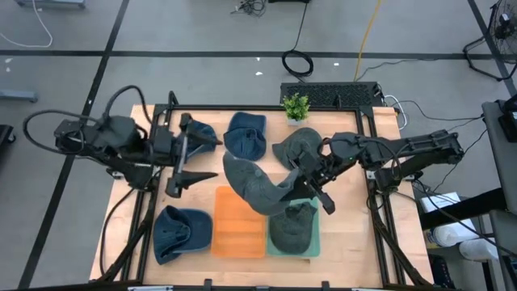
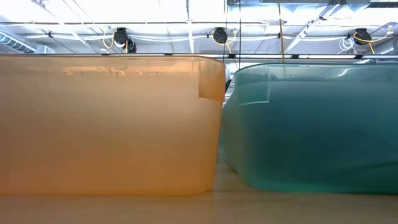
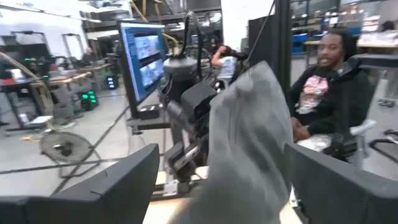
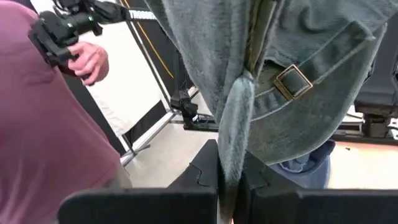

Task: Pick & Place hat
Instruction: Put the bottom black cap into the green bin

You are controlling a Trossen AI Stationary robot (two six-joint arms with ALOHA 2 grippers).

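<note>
A grey hat (image 1: 254, 186) hangs from my right gripper (image 1: 305, 184), which is shut on it over the middle of the table, beside the orange bin (image 1: 238, 230). The right wrist view shows its strap and brass buckle (image 4: 292, 81). My left gripper (image 1: 198, 153) is open and empty at the table's left. The grey hat (image 3: 249, 143) shows ahead of it, between its spread fingers but apart from them. A grey-green hat (image 1: 292, 226) lies in the green bin (image 1: 313, 249). My right gripper pinches a gathered fold of the grey hat's cloth (image 4: 229, 149) between its two shut fingers (image 4: 199, 180). The hat is raised, and its body stretches away from the fingers toward the table's left. I cannot tell whether its far end (image 1: 233, 168) touches the table.
A blue hat (image 1: 246, 133) and a grey-green hat (image 1: 297, 145) lie at the far middle, and another blue hat (image 1: 182, 230) at the near left. A small plant (image 1: 296, 106) stands at the far edge. The low view shows the bins' walls (image 2: 112, 124). People are beyond the table (image 3: 323, 93).
</note>
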